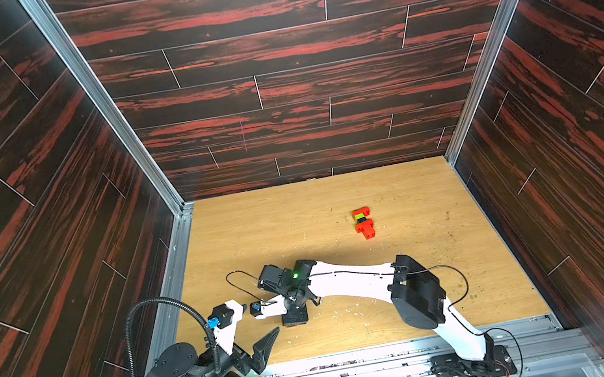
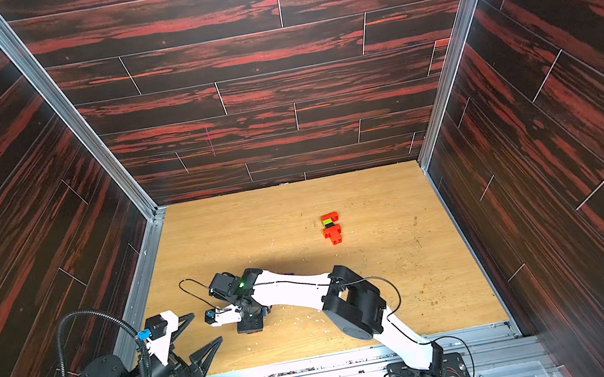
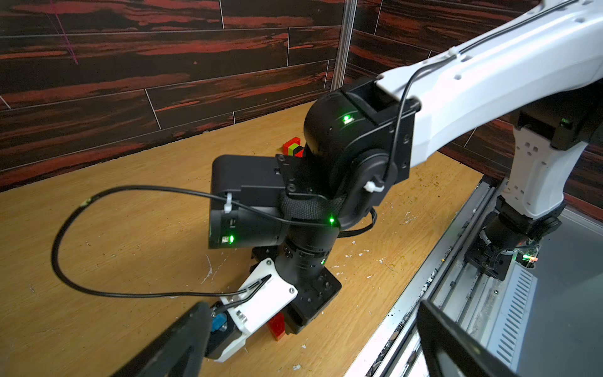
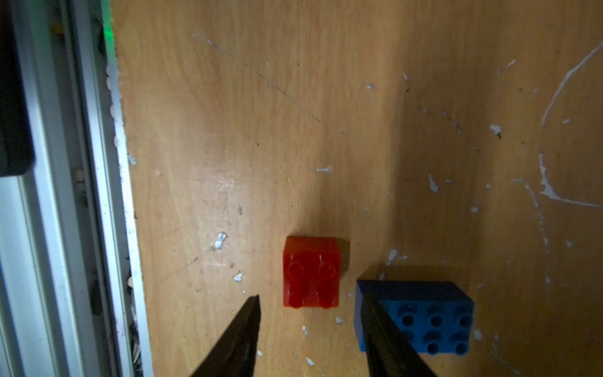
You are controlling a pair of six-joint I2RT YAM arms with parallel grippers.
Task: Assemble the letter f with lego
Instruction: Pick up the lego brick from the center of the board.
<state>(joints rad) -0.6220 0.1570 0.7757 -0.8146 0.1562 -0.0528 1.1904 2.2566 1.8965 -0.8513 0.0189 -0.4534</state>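
A small red lego brick (image 4: 311, 272) lies studs-up on the wooden floor, with a blue oblong brick (image 4: 424, 316) close beside it. My right gripper (image 4: 310, 297) hovers over them, open, its tips flanking the red brick's near end without touching it; one finger overlaps the blue brick. In both top views this gripper (image 1: 295, 318) (image 2: 250, 324) points down and hides those bricks. A joined piece of red, lime green and black bricks (image 1: 363, 223) (image 2: 331, 228) lies further back. My left gripper (image 1: 262, 318) (image 2: 207, 326) (image 3: 311, 306) stands wide open and empty at the front left.
A metal rail (image 1: 362, 358) runs along the front edge of the floor, close to the red brick (image 3: 277, 326). Dark wood-patterned walls close in three sides. The right arm's cable loop (image 3: 65, 261) hangs low. Crumbs and white flecks dot the floor.
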